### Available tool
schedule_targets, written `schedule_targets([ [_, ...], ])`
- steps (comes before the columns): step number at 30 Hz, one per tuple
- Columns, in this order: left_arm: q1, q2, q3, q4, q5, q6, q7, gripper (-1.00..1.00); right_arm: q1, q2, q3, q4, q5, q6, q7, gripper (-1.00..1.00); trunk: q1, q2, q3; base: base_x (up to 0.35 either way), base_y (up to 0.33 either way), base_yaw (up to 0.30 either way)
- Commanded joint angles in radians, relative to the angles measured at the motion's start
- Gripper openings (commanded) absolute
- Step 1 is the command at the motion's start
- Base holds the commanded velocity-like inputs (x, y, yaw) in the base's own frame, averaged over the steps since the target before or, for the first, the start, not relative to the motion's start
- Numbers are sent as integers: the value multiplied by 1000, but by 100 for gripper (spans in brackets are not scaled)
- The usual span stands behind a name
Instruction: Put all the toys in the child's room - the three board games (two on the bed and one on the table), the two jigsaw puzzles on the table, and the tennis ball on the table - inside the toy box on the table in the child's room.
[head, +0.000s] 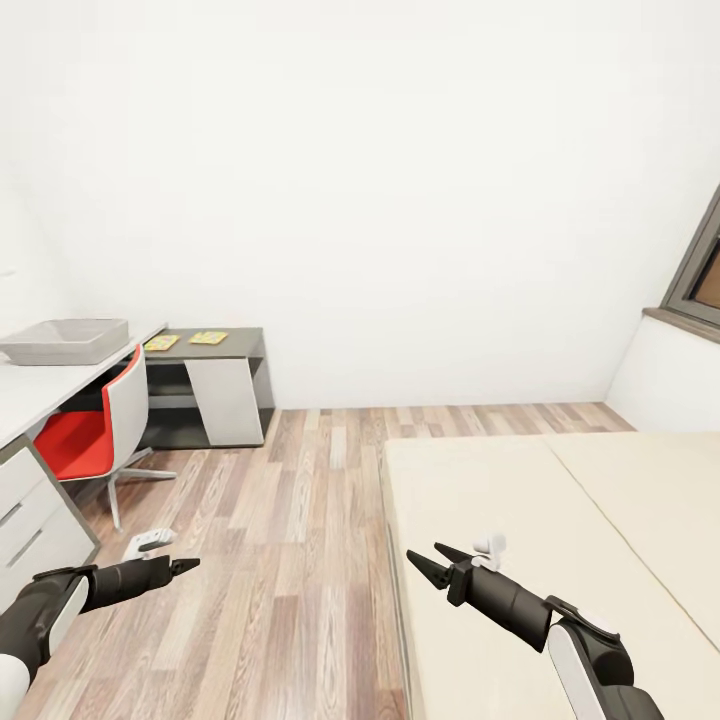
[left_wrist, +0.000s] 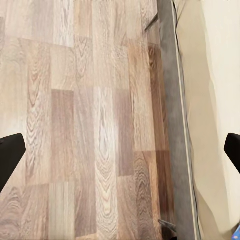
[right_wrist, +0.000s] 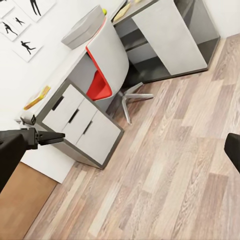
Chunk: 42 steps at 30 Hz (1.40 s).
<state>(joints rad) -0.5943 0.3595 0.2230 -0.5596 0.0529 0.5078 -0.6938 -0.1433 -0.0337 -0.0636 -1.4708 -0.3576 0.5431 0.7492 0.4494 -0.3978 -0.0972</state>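
The robot stood in the child's room between the bed (head: 560, 520) on the right and the table (head: 40, 385) on the left, with both arms out ahead over the wooden floor (head: 290, 520). Nothing was held. The left gripper (head: 185, 566) was empty, and its wrist camera showed its fingers set wide apart above the floorboards. The right gripper (head: 428, 560) was empty too, its fingers spread wide, hovering by the near edge of the bed.

By this look the task was barely under way, if at all. The toy box (head: 68, 340), a shallow grey tray, sat on the table at far left, and its contents could not be made out from here. Two flat yellowish pieces (head: 186, 340), likely jigsaw puzzles or a board game, lay on the far end of the table beyond the red-and-white chair (head: 105, 420). A small yellow-green tennis ball (right_wrist: 104, 10) sat just beside the toy box. The visible stretch of bed was bare but for a blue corner of something, likely one of the board games there
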Motion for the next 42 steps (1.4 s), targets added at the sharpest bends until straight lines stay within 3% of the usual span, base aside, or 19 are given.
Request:
schedule_targets([
  [1, -1, 0, 2, 0, 5, 9, -2, 100, -1, 0, -1, 0, -7, 8, 1, 100, 1, -2, -2, 0, 20, 13],
  [12, -1, 1, 2, 0, 5, 9, -3, 100, -1, 0, -1, 0, -7, 8, 1, 100, 1, -2, -2, 0, 150, 0],
  [42, -1, 1, 2, 0, 5, 9, -3, 100, -1, 0, -1, 0, -7, 8, 1, 100, 1, -2, -1, 0, 282, -47],
])
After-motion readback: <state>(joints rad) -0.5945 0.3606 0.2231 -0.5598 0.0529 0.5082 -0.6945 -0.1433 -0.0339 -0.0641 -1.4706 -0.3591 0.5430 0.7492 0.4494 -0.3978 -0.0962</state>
